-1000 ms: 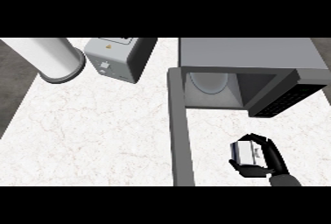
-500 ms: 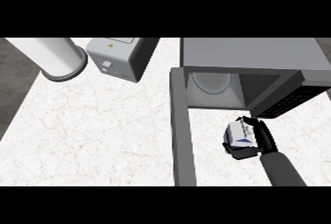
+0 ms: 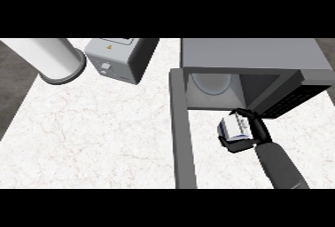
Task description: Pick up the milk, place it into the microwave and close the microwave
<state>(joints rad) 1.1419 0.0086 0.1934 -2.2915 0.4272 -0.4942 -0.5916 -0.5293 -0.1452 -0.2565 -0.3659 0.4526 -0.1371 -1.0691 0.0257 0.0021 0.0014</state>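
A white and blue milk carton (image 3: 234,127) is held in my right hand (image 3: 251,131), whose fingers and thumb curl round it. The hand hovers just in front of the opening of the grey microwave (image 3: 252,55), near its right side. Inside the cavity lies a pale round turntable plate (image 3: 211,82). The microwave's door (image 3: 183,133) is swung fully open and runs toward me on the left of the hand. The dark control panel (image 3: 293,98) is at the right of the opening. My left hand does not show.
A white cylinder (image 3: 51,58) stands at the counter's back left. Beside it sits a grey boxy appliance (image 3: 119,58). White marble counter (image 3: 91,133) spreads out left of the open door.
My right hand has carried the milk carton up from the counter's front toward the microwave's opening. The door has stayed open.
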